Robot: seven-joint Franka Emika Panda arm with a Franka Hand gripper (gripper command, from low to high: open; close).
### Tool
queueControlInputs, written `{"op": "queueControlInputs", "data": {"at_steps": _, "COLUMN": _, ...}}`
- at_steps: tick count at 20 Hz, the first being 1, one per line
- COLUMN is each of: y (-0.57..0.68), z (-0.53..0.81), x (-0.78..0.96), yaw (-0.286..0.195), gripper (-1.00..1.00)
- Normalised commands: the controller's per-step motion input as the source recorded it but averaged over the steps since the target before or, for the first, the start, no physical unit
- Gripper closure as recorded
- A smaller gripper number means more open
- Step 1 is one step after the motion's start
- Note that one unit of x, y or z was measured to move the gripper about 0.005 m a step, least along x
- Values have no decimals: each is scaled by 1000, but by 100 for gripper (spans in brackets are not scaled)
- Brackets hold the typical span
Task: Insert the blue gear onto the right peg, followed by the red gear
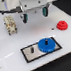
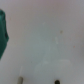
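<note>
In the exterior view the blue gear point(image 1: 46, 45) lies flat on the right end of the grey black-bordered plate point(image 1: 31, 54). It covers the spot of the right peg, whose dark top shows in the gear's centre hole. The other peg point(image 1: 33, 49) stands bare on the plate's left part. The red gear point(image 1: 62, 25) sits on the white table, to the exterior view's right and behind the plate. My gripper point(image 1: 35, 14) hangs open and empty above the table behind the plate, apart from both gears. The wrist view is blurred and shows one teal finger point(image 2: 4, 35) over white table.
A beige blocky fixture point(image 1: 10, 24) stands at the exterior view's left, beside the gripper. The white table's point(image 1: 12, 62) front edge runs along the bottom of the exterior view. Two small dark spots point(image 2: 21, 80) show in the wrist view.
</note>
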Motion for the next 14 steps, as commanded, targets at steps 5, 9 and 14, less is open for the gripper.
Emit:
{"op": "queueControlInputs", "data": {"at_steps": 5, "y": 114, "z": -20, "x": -182, "yaw": 0, "gripper": -100}}
{"op": "queueControlInputs", "data": {"at_steps": 9, "y": 137, "z": 347, "x": 347, "yaw": 0, "gripper": -100}}
{"op": "queueControlInputs", "data": {"at_steps": 14, "y": 262, "z": 404, "x": 442, "yaw": 0, "gripper": -100}}
